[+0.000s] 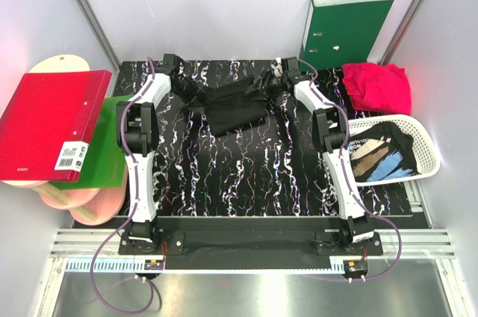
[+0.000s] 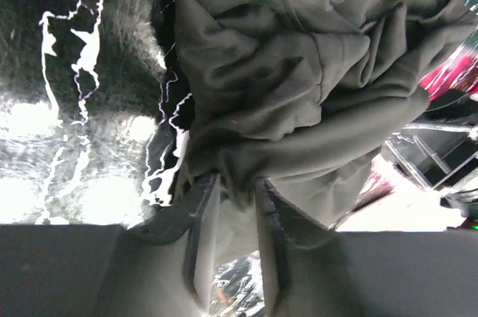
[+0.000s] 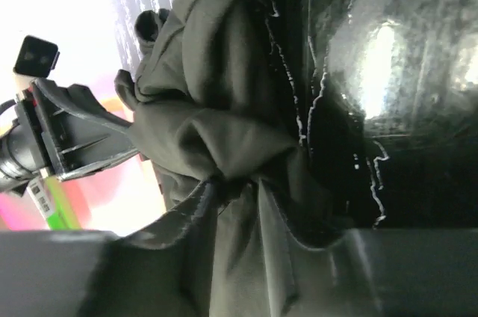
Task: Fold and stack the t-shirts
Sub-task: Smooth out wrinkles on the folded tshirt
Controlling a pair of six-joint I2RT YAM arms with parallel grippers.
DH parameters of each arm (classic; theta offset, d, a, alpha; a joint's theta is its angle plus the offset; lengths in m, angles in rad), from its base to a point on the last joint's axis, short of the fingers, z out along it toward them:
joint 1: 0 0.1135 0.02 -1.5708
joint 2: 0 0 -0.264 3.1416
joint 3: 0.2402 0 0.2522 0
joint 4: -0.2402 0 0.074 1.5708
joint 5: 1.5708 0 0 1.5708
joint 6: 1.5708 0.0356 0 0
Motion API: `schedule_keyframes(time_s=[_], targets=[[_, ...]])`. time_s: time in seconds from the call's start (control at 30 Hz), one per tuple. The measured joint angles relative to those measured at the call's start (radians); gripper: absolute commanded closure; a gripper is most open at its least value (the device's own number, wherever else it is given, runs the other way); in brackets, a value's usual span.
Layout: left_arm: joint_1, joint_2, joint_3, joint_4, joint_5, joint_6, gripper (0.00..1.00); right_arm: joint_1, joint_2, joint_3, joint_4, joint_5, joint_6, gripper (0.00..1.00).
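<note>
A black t-shirt (image 1: 235,108) lies bunched at the far middle of the marbled table (image 1: 246,175). My left gripper (image 1: 183,81) is at its left end and my right gripper (image 1: 272,81) at its right end. In the left wrist view the fingers stand parted around a fold of the shirt (image 2: 299,85), and the gripper (image 2: 235,182) is open. The right gripper (image 3: 237,186) is likewise parted, with cloth (image 3: 216,130) lying loose between its fingers. A crimson-pink t-shirt (image 1: 377,85) sits crumpled at the far right. Another black t-shirt with a tan and blue print (image 1: 381,156) lies in the basket.
A white lattice basket (image 1: 422,137) stands at the table's right edge. A green binder (image 1: 343,29) stands upright at the back wall. On the left a red binder (image 1: 48,122) lies on a green folder (image 1: 108,152) and wooden boards (image 1: 75,197).
</note>
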State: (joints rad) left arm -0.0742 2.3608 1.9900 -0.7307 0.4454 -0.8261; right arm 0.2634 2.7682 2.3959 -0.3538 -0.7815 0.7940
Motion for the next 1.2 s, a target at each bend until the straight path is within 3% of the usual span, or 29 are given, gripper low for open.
schedule_keyframes(time_s=[0.03, 0.07, 0.1, 0.27, 0.4, 0.47, 0.5, 0.53, 0.57, 0.6, 0.63, 0.93, 1.03, 1.2], targets=[[0.0, 0.0, 0.0, 0.002, 0.0, 0.006, 0.09, 0.002, 0.0, -0.001, -0.005, 0.01, 0.0, 0.2], [0.0, 0.0, 0.0, 0.008, 0.003, 0.007, 0.01, 0.003, -0.008, -0.001, 0.006, 0.006, -0.005, 0.14], [0.0, 0.0, 0.005, 0.015, 0.006, 0.004, 0.01, 0.009, -0.026, -0.001, 0.009, 0.024, -0.023, 0.01], [0.0, -0.019, -0.012, 0.061, 0.012, 0.018, 0.01, 0.031, -0.121, -0.002, -0.019, 0.134, -0.116, 0.01], [-0.001, -0.133, -0.117, 0.101, 0.023, 0.034, 0.01, 0.034, -0.2, -0.021, -0.049, 0.177, -0.157, 0.01], [-0.001, -0.212, -0.159, 0.113, 0.026, 0.04, 0.19, 0.034, -0.245, -0.038, -0.053, 0.19, -0.165, 0.12], [-0.001, -0.247, -0.176, 0.121, 0.027, 0.044, 0.32, 0.034, -0.265, -0.044, -0.055, 0.189, -0.168, 0.26], [0.0, -0.277, -0.188, 0.126, 0.029, 0.042, 0.44, 0.033, -0.282, -0.046, -0.056, 0.187, -0.168, 0.64], [0.0, -0.301, -0.197, 0.129, 0.031, 0.04, 0.71, 0.032, -0.293, -0.047, -0.055, 0.182, -0.167, 0.79], [0.0, -0.321, -0.2, 0.125, 0.033, 0.049, 0.9, 0.032, -0.303, -0.047, -0.056, 0.167, -0.163, 0.92], [0.001, -0.335, -0.199, 0.122, 0.035, 0.063, 1.0, 0.031, -0.309, -0.05, -0.057, 0.152, -0.154, 1.0], [0.005, -0.262, -0.19, 0.044, 0.097, 0.075, 1.0, 0.032, -0.257, -0.092, -0.094, -0.034, -0.099, 1.0], [0.005, -0.21, -0.188, 0.086, 0.143, 0.034, 1.0, 0.036, -0.182, -0.028, -0.094, -0.097, -0.068, 1.0], [0.003, -0.14, -0.201, 0.298, 0.242, -0.121, 1.0, 0.044, -0.06, 0.085, -0.069, -0.174, 0.019, 1.0]])
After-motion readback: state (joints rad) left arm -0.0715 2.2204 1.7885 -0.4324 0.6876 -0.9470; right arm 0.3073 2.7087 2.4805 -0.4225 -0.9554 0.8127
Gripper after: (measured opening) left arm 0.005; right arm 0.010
